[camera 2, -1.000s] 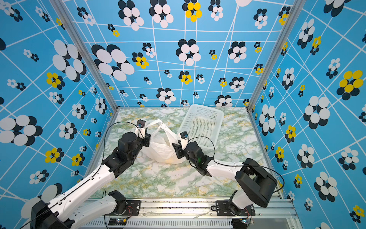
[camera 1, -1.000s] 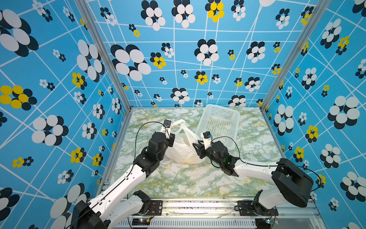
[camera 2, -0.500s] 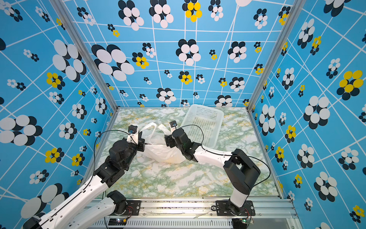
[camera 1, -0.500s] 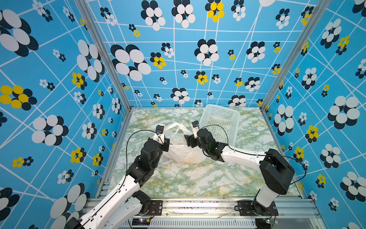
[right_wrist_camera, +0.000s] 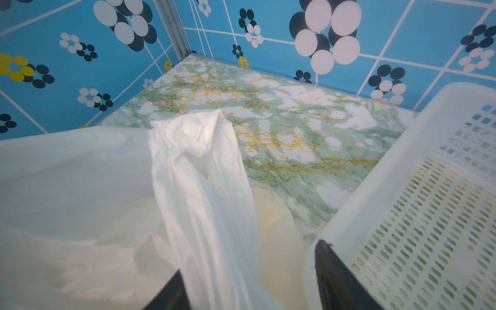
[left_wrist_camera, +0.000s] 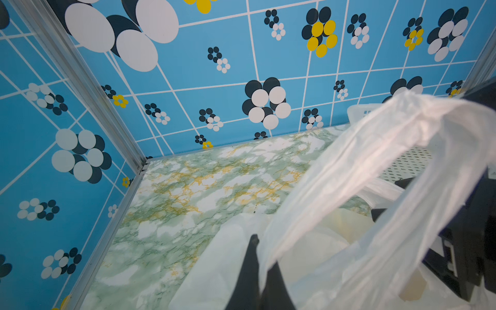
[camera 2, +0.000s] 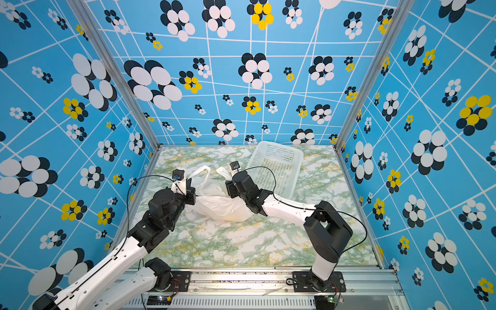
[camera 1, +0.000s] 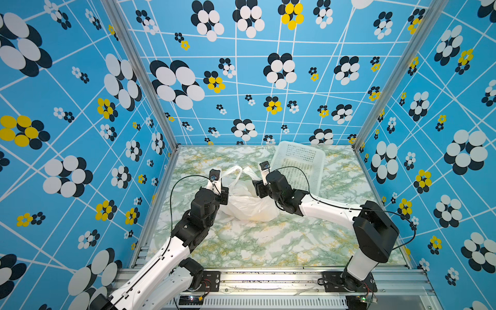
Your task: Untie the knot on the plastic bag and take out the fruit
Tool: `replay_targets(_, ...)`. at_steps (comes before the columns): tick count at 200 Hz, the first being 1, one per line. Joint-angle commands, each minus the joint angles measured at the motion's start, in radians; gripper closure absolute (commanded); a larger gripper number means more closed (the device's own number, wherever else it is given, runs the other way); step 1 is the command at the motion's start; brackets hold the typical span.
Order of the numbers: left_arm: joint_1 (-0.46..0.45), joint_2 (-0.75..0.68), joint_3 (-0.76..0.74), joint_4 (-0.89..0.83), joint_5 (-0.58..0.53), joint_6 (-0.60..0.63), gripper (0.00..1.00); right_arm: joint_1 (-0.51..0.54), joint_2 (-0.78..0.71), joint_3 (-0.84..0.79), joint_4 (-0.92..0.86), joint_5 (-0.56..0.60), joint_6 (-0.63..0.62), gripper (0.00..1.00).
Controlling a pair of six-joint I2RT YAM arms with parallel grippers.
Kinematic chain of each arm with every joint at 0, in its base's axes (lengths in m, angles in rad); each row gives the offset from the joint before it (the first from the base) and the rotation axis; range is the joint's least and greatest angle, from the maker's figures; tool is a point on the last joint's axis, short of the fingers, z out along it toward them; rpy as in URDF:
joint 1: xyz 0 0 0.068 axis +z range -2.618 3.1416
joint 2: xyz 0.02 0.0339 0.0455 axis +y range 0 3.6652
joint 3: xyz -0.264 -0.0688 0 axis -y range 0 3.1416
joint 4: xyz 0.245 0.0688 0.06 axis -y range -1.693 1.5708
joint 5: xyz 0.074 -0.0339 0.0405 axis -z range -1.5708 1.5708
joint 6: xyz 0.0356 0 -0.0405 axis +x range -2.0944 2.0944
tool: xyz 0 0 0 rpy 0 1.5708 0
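Note:
The white plastic bag (camera 1: 249,205) lies crumpled on the marble table, seen in both top views. Its two loop handles (camera 1: 234,171) stand up apart from each other, and the knot is out of view. The fruit (right_wrist_camera: 273,214) shows only as faint yellow shapes through the plastic. My left gripper (left_wrist_camera: 265,250) is shut on the bag's left edge, and one handle (left_wrist_camera: 375,150) arches up from it. My right gripper (right_wrist_camera: 249,257) is open at the bag's right side, with the other handle (right_wrist_camera: 204,166) standing loose between its fingers (right_wrist_camera: 330,268).
A white perforated basket (camera 1: 298,161) stands at the back right, right next to my right gripper, and its rim (right_wrist_camera: 402,150) is close to one finger. Patterned blue walls close in three sides. Bare marble lies in front of the bag.
My right gripper has moved left and toward the back along the bag, and its arm has folded in. The left gripper has shifted slightly, still shut on the plastic.

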Motion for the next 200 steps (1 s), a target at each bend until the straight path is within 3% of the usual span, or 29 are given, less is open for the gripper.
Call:
replay_targets(1, 0.013, -0.005, -0.003, 0.000, 0.000, -0.018, 1.00, -0.003, -0.028, 0.013, -0.003, 0.010, -0.005, 0.32)
replay_targets(24, 0.016, -0.003, -0.003, 0.000, 0.003, -0.020, 1.00, -0.003, -0.036, 0.013, -0.008, 0.018, -0.007, 0.28)
replay_targets(58, 0.022, 0.005, -0.003, 0.002, 0.002, -0.028, 1.00, -0.005, -0.052, 0.005, -0.006, 0.015, -0.009, 0.39)
replay_targets(122, 0.039, 0.044, 0.021, -0.017, 0.009, -0.053, 1.00, -0.005, -0.114, -0.024, -0.010, 0.008, -0.003, 0.42)
replay_targets(141, 0.040, 0.043, 0.020, -0.018, 0.010, -0.057, 1.00, -0.007, -0.127, -0.036, -0.009, 0.013, 0.002, 0.53)
replay_targets(169, 0.043, 0.030, 0.019, -0.020, 0.012, -0.067, 1.00, -0.009, -0.134, -0.049, -0.004, 0.014, 0.011, 0.79)
replay_targets(200, 0.071, 0.034, 0.033, -0.047, -0.019, -0.148, 1.00, -0.012, -0.141, -0.060, 0.002, 0.021, 0.019, 0.93)
